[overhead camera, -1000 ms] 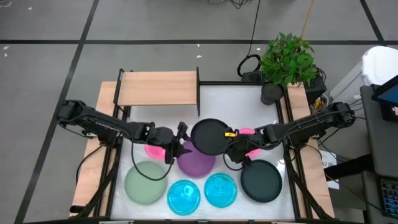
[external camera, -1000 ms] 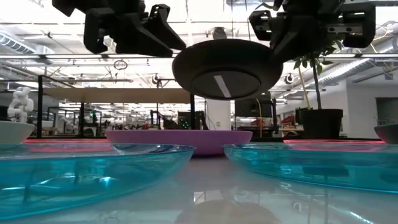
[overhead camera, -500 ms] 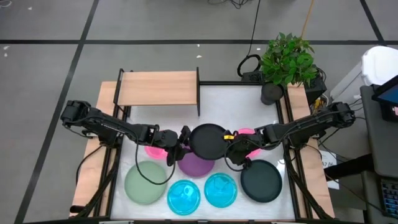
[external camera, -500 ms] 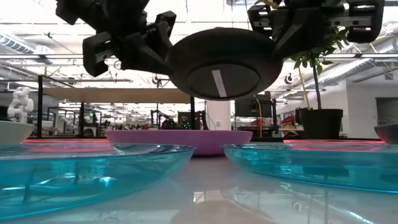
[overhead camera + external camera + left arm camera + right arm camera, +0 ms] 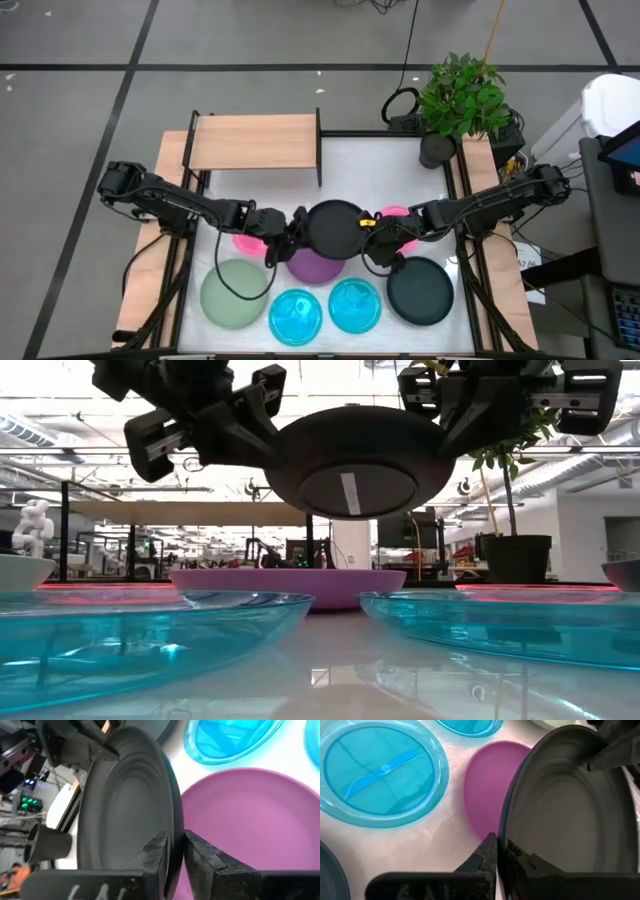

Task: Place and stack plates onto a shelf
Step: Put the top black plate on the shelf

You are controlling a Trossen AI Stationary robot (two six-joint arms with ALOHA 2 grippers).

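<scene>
Handover of a plate above the table. The large round black plate (image 5: 333, 226) hangs in the air directly above the purple round plate (image 5: 318, 262), which lies on the white tabletop (image 5: 380, 170). The right gripper (image 5: 371, 233) pinches the black plate's rim on the side away from the shelf, its fingers closed to the rim's thickness. The left gripper (image 5: 293, 228) straddles the opposite rim; in the left wrist view one finger (image 5: 154, 854) lies inside the dish and the other outside, narrowed onto the edge.

The light-wood rectangular shelf (image 5: 252, 141) on black posts stands behind and to the left of the purple plate, and carries no plate.

Judged step: passing the black plate to the left arm, which sits on the shelf's side. To do it well, the left grip should be firm before the right fingers part; the plate should be kept level, lifted clear of the shelf's posts, and lowered flat.
</scene>
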